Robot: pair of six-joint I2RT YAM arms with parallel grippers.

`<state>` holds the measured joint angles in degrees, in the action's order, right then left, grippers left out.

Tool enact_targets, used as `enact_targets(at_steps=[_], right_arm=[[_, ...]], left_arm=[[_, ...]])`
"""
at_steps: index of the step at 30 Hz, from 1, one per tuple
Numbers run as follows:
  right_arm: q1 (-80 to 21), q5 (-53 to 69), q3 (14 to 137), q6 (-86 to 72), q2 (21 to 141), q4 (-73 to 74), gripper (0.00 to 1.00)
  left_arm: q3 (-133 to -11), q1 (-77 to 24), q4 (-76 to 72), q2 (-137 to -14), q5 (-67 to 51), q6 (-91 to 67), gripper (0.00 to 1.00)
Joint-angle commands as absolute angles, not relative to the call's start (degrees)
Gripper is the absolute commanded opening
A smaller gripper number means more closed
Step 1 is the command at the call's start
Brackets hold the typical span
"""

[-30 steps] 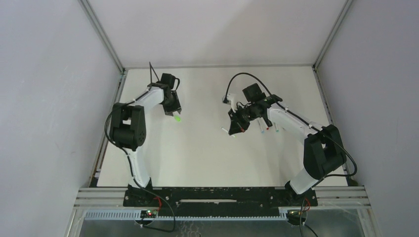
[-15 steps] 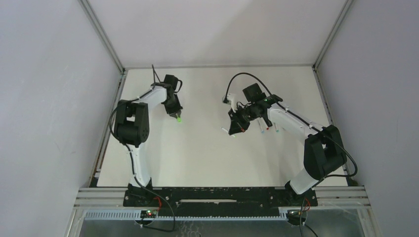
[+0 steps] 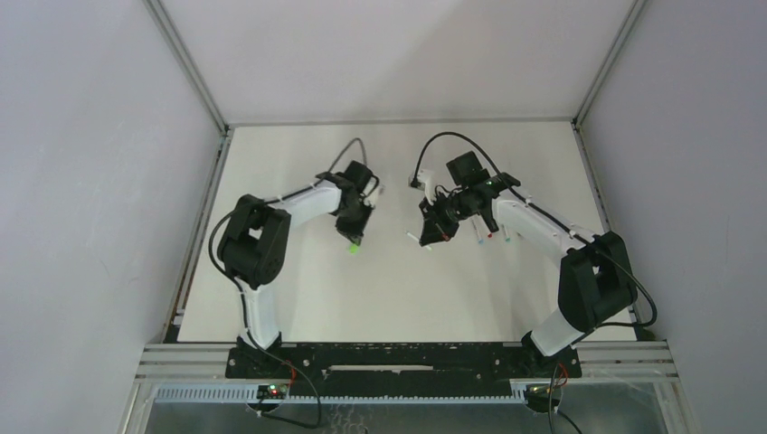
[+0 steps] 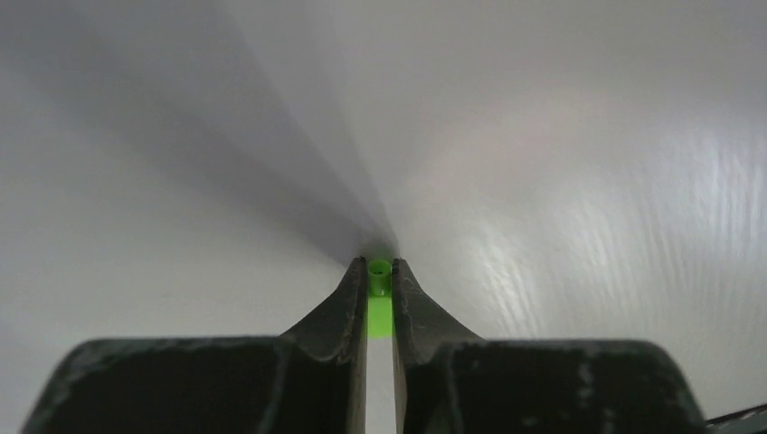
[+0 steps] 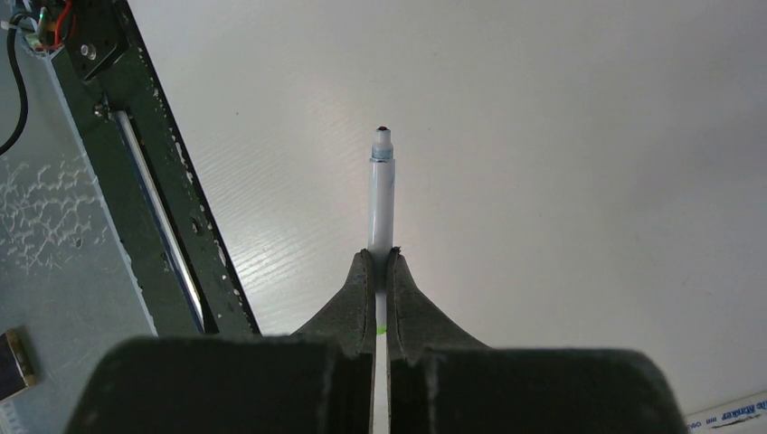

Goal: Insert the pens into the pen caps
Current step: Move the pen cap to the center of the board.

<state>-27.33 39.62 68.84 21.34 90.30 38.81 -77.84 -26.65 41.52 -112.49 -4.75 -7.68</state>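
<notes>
Rear of the pen [image 5: 381,208] in sight between the fingers [image 5: 353,306].

Short bright-green plastic cap [image 4: 379,315], open end outward, pinched in left gripper [image 4: 379,274]; thin white dark-tipped pen [image 5: 381,190] projecting from right gripper [image 5: 381,262]; blue-ended pen [image 3: 478,238], red-ended pen [image 3: 489,233] and green-ended pen [image 3: 507,237] lying side by side.

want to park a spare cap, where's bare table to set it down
Widest bare patch: the near half of the table, from the front rail up to the left gripper and right gripper. The far strip along the back edge is bare too. Crowded: the loose pens beside the right gripper.
</notes>
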Motion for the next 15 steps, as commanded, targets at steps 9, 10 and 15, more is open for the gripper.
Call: enact_targets(at_steps=[9, 10, 15], right_arm=[[-21.9, 43.2, 68.8, 22.2, 85.4, 38.8, 0.0], [-21.8, 43.3, 68.7, 22.2, 85.4, 38.8, 0.0], [-21.8, 43.4, 68.4, 22.4, 85.8, 39.1, 0.0]], left_arm=[[-73.0, -35.9, 38.9, -108.0, -1.3, 21.3, 0.24], [-73.5, -35.8, 38.9, -108.2, -1.2, 20.7, 0.27], [-73.0, -34.5, 34.5, -105.2, -1.8, 15.2, 0.38]])
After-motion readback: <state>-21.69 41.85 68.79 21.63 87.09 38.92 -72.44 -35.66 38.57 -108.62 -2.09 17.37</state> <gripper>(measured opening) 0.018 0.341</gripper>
